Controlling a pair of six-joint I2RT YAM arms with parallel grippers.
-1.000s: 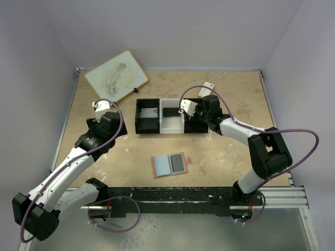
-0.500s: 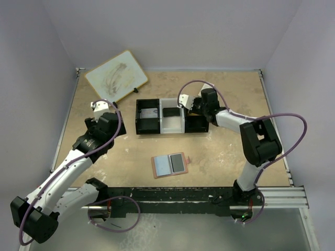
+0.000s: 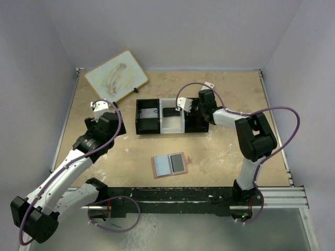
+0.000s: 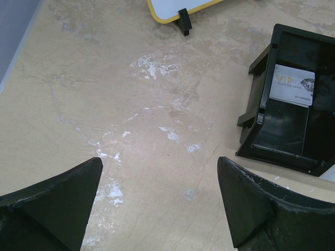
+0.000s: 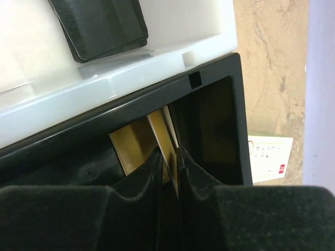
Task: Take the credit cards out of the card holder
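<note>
The card holder (image 3: 161, 166) lies open and flat on the table near the front, a dark credit card (image 3: 179, 163) in its right pocket. My right gripper (image 5: 168, 151) reaches down into the right black compartment of the tray (image 3: 137, 117). Its jaws stand slightly parted around a gold credit card (image 5: 166, 137) standing on edge; a thin dark gap shows beside the card. A silvery card (image 4: 292, 85) lies in the left black compartment and a dark card (image 5: 107, 26) in the white middle one. My left gripper (image 4: 159, 162) hangs wide open over bare table, left of the tray.
A small whiteboard (image 3: 116, 76) on a stand leans at the back left. A white packet with a red end (image 5: 269, 157) lies on the table just behind the tray. The enclosure walls close in on the left, back and right.
My right arm has swung in so its gripper sits deeper over the tray's right compartment, and its jaws have loosened from fully shut. The left arm has barely moved.
</note>
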